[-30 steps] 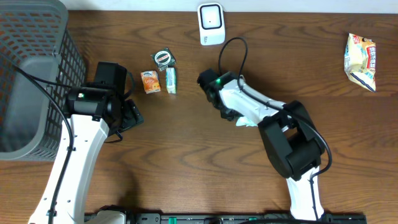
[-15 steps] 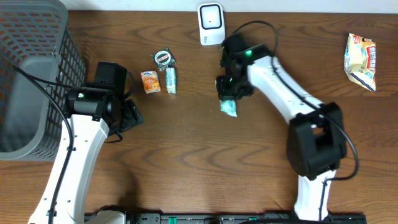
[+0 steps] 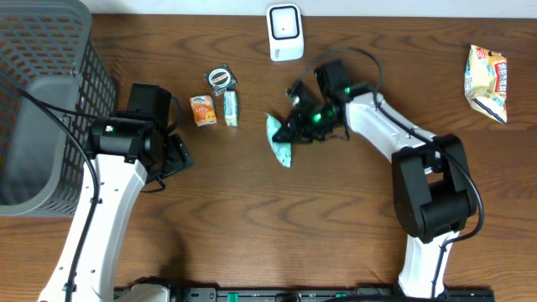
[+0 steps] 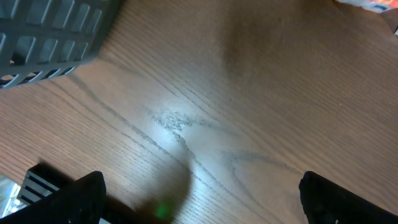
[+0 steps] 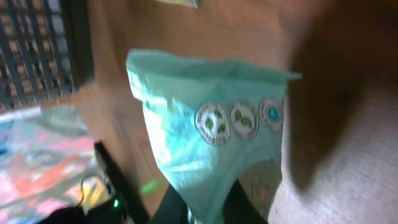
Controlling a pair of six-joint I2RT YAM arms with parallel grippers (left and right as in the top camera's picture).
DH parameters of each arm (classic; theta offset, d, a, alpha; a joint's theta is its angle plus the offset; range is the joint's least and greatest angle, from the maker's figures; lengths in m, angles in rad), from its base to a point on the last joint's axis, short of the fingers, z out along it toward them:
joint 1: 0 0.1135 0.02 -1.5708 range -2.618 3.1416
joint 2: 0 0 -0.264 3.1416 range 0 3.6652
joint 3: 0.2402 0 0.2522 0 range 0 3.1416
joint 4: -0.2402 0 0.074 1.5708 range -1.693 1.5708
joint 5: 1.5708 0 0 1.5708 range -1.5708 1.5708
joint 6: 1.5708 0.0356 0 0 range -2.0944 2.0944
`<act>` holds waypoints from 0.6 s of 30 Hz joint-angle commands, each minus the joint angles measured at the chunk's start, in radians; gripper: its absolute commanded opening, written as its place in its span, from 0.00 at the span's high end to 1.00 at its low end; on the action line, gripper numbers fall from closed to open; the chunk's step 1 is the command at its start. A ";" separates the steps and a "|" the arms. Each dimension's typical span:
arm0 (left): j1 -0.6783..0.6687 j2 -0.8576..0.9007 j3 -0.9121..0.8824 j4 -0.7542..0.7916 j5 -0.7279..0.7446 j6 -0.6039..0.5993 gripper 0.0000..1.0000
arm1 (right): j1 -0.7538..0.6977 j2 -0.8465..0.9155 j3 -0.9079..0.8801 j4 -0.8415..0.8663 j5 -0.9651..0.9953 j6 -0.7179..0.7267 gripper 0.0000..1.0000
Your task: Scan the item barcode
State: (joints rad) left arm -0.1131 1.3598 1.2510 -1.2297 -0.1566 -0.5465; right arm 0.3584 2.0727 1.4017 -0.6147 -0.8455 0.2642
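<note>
A teal packet point(image 3: 280, 140) hangs over the table's middle, below and slightly left of the white barcode scanner point(image 3: 285, 32) at the back edge. My right gripper point(image 3: 295, 127) is shut on the packet's end, with the arm reaching in from the right. In the right wrist view the teal packet point(image 5: 205, 124) fills the centre, showing round printed seals, and the two dark fingers of the right gripper point(image 5: 206, 208) pinch its lower end. No barcode shows. My left gripper point(image 3: 174, 156) stands open over bare wood at the left. The left wrist view shows the left gripper point(image 4: 202, 200) with nothing between its fingers.
A grey mesh basket point(image 3: 42, 101) fills the far left. An orange packet point(image 3: 202, 110), a small white-green box point(image 3: 231, 108) and a round item point(image 3: 221, 78) lie left of the scanner. A snack bag point(image 3: 487, 81) rests at the far right.
The right arm has carried the teal packet up toward the scanner, then swung it left and lower. The packet now points left. The left arm has not moved.
</note>
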 commanded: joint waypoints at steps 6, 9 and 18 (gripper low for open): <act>0.003 0.001 -0.004 -0.003 -0.010 -0.005 0.02 | -0.077 -0.016 -0.138 0.077 0.015 0.109 0.97; 0.003 0.001 -0.004 -0.003 -0.010 -0.005 0.02 | -0.128 -0.016 -0.132 0.055 0.020 0.109 0.85; 0.003 0.001 -0.004 -0.003 -0.010 -0.005 0.02 | -0.256 -0.016 -0.063 -0.128 0.103 0.042 0.58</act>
State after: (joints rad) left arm -0.1131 1.3598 1.2510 -1.2293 -0.1566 -0.5465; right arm 0.1196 2.0724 1.2957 -0.7013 -0.8139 0.3428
